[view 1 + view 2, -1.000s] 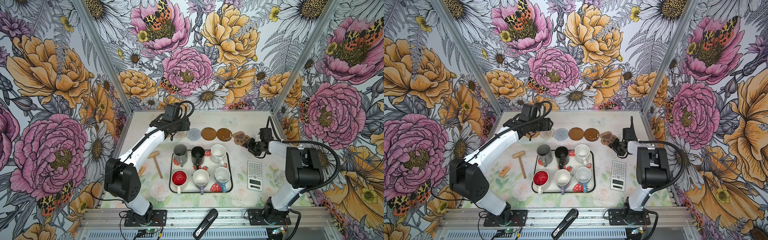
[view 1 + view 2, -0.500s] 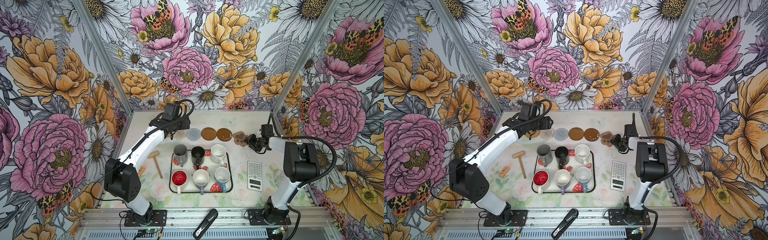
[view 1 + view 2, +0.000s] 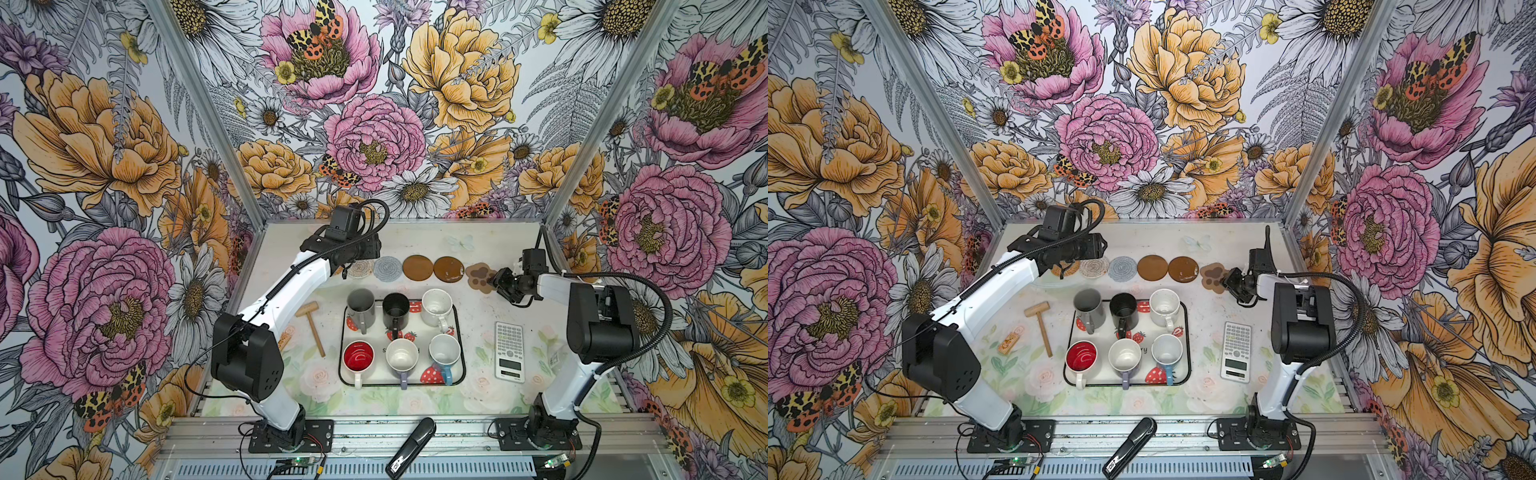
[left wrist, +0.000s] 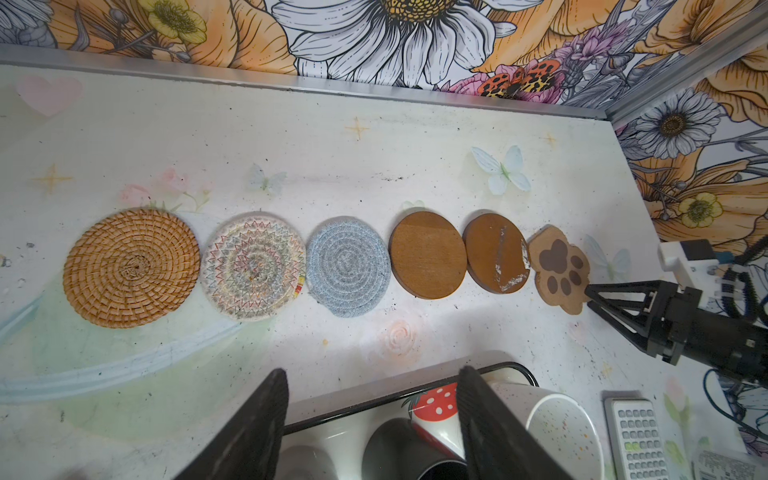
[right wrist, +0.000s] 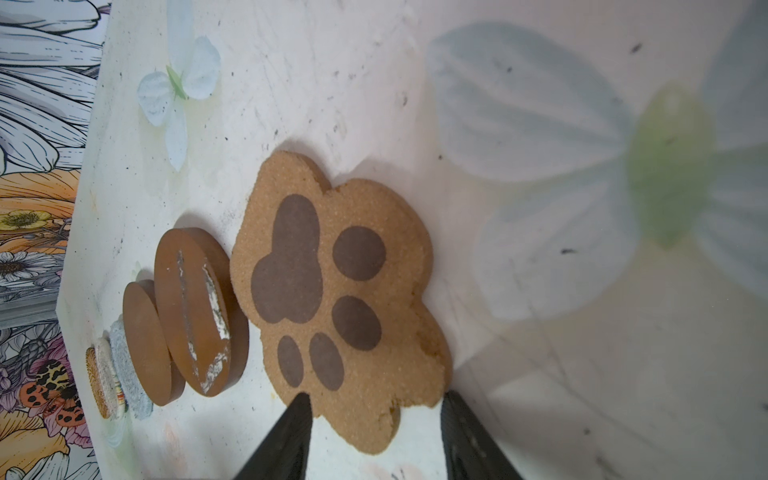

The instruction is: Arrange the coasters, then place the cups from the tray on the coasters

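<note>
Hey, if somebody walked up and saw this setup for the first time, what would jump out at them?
The loud floral walls around the table grab the eye first. Next, six coasters lie in a neat row along the far side, the open right gripper at the paw-shaped coaster on the right end. In front, six mugs stand on the strawberry tray.

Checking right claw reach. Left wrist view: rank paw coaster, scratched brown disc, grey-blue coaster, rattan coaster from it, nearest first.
From the right claw:
1. paw coaster, at its tips
2. scratched brown disc, next along
3. grey-blue coaster, mid-row
4. rattan coaster, far end
</note>
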Action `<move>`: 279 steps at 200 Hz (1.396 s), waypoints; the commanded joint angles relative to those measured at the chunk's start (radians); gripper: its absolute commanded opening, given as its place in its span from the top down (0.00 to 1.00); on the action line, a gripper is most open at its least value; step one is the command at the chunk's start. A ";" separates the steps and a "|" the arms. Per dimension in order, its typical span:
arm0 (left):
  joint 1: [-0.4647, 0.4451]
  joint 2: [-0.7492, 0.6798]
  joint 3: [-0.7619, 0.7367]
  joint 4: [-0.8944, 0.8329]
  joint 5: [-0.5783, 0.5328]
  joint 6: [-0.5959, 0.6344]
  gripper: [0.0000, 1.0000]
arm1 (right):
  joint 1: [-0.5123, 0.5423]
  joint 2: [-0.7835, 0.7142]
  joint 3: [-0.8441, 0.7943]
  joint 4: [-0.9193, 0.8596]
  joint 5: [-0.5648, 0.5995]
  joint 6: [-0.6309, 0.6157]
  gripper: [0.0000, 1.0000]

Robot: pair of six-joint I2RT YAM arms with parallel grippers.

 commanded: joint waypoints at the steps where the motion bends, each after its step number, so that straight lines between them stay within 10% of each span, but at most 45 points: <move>1: -0.009 0.003 0.018 0.005 -0.013 -0.009 0.34 | 0.009 0.052 0.012 -0.029 0.008 0.000 0.47; 279: -0.008 -0.011 -0.002 0.003 -0.021 -0.013 0.34 | 0.037 0.105 0.095 -0.029 -0.019 0.033 0.48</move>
